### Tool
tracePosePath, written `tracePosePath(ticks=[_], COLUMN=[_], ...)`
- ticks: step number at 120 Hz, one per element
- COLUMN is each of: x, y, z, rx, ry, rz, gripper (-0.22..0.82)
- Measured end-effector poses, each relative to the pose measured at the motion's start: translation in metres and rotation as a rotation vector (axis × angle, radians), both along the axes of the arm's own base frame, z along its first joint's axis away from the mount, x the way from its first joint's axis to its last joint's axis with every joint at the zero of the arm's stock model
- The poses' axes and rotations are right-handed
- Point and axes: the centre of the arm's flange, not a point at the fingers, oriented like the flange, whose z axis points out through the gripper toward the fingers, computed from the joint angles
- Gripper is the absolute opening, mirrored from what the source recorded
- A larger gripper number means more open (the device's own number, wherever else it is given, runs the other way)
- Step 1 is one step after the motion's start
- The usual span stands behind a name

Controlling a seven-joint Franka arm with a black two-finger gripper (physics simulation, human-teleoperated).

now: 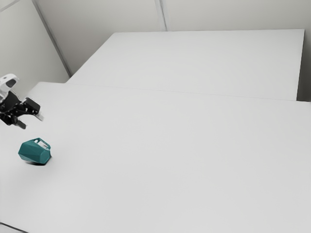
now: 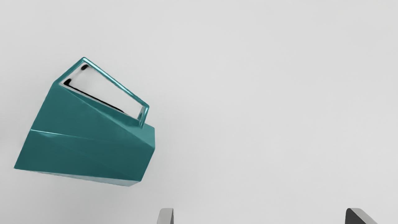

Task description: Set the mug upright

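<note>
Claw [image 1: 30,121] observed at the exterior view's left edge, open, with its two fingers spread well apart. I find it raised over the table [image 1: 170,160], tips pointing down toward the tabletop, and standing apart from the mug [image 2: 90,149]. In the wrist view I record both fingertips of the claw [image 2: 263,216], pale on the outside, with a wide gap between them. The mug lies outside that gap, beyond the tips and off to the side of one finger.

Mug inspected: teal, faceted, lying on its side on the table, not upright. One end of the body is broader than the other; the broad end points to the exterior view's left, the narrow end to its right. I cannot tell from either view which end is the mouth. The angular handle [image 2: 116,81] stands off the body as an open loop, with pale surface visible through it and dark marks along its inner edge. A dark shadow sits beneath the mug.

Surroundings noted: the table is plain and white. Past it, in the exterior view, I log a second white surface [image 1: 194,63], then pale walls [image 1: 107,22] with a grey vertical strip [image 1: 162,14]. A thin dark line [image 1: 13,227] crosses the lower left corner of that view.
</note>
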Motion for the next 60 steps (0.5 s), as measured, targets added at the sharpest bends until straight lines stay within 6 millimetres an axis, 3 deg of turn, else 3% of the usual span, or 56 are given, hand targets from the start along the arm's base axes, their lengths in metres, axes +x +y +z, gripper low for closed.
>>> tracePosePath(ticks=[14, 38, 60], x=[-0.03, -0.056, -0.066], y=[0.041, 0.09, 0.114], z=[-0.024, -0.074, -0.098], rx=[-0.067, -0.099, -0.072], ry=[-0.1, -0.197, -0.28], rz=[0.064, 0.0, -0.18], gripper=[0.6, 0.6, 0.6])
